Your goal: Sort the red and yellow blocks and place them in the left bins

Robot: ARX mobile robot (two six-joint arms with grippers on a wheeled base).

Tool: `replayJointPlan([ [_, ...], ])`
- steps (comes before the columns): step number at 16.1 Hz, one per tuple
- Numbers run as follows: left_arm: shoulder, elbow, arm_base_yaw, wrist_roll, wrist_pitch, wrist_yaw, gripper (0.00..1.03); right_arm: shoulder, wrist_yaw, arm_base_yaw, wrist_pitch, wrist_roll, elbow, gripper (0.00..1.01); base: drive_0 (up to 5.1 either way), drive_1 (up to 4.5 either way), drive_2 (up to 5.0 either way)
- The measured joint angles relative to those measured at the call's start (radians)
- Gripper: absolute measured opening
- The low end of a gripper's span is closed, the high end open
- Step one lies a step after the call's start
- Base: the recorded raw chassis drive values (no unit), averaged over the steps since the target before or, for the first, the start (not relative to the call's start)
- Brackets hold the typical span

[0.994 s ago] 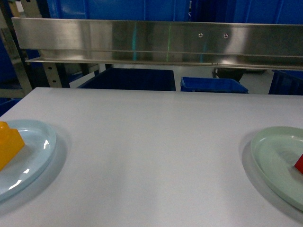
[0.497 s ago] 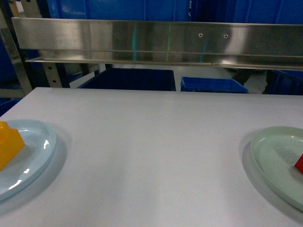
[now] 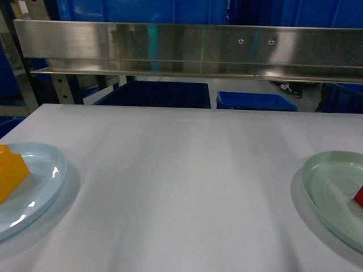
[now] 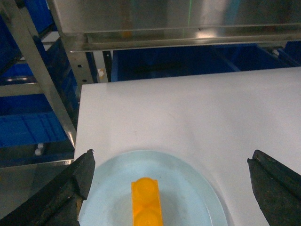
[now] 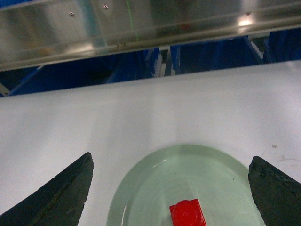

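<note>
Yellow block (image 4: 146, 202) lies flat on the pale blue plate (image 4: 197, 188), a glossy orange-yellow brick with two round studs showing on top in the left wrist view, its long side running toward the camera; the head view catches only one corner of it (image 3: 10, 173) at the left edge of the white table (image 3: 181, 170), where the blue plate (image 3: 48, 175) is cut off by the frame. Well apart, at the table's right side, the red block (image 5: 187, 213) sits on the pale green plate (image 5: 150, 188), bright red and shiny with one raised round stud (only a sliver of it (image 3: 359, 195) shows in the head view, on the green plate (image 3: 329, 181)). The left gripper (image 4: 174, 188) hangs above the yellow block with its dark fingers (image 4: 70, 188) spread wide to either side, grasping nothing. The right gripper (image 5: 171, 188) hangs over the red block likewise, fingers (image 5: 66, 188) wide apart and touching neither block nor plate. Behind the table runs a brushed steel shelf rail (image 3: 187, 48), with dark blue bins (image 3: 156, 93) below it.
</note>
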State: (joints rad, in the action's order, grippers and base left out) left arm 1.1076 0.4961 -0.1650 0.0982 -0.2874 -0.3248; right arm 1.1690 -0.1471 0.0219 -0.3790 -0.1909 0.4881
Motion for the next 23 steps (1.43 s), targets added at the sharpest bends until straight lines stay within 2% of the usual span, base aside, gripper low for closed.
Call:
replayJointPlan([
  [1,0.225,0.068,0.076,0.035,-0.080,0.090,0.98,0.232,0.020,-0.003,-0.107,0.010,0.094,0.98,0.0,0.00,0.0],
  [4,0.364,0.031,0.161,0.045,-0.172,0.178,0.98,0.391,0.030,-0.010,-0.236,0.055,0.100,0.98,0.0,0.00,0.0],
  [5,0.388,0.019,0.181,0.045,-0.207,0.201,0.98,0.455,0.023,-0.008,-0.293,0.071,0.087,0.98,0.0,0.00,0.0],
  [9,0.377,-0.014,0.211,0.051,-0.242,0.237,0.98,0.499,-0.014,0.010,-0.372,0.083,0.035,0.98,0.0,0.00,0.0],
  [10,0.368,-0.016,0.211,0.057,-0.238,0.241,0.98,0.496,-0.035,0.016,-0.390,0.083,0.026,0.98,0.0,0.00,0.0],
  [13,0.310,-0.019,0.179,0.059,-0.215,0.235,0.98,0.465,-0.043,0.025,-0.412,0.091,-0.010,0.98,0.0,0.00,0.0],
  [17,0.247,-0.048,0.068,0.060,-0.188,0.180,0.98,0.412,-0.037,0.006,-0.422,0.113,-0.070,0.98,0.0,0.00,0.0],
  [20,0.247,-0.063,0.068,0.060,-0.201,0.163,0.98,0.402,-0.023,-0.013,-0.422,0.116,-0.074,0.98,0.0,0.00,0.0],
  [23,0.236,-0.076,0.087,0.056,-0.234,0.166,0.98,0.356,0.007,-0.023,-0.415,0.141,-0.077,0.98,0.0,0.00,0.0],
])
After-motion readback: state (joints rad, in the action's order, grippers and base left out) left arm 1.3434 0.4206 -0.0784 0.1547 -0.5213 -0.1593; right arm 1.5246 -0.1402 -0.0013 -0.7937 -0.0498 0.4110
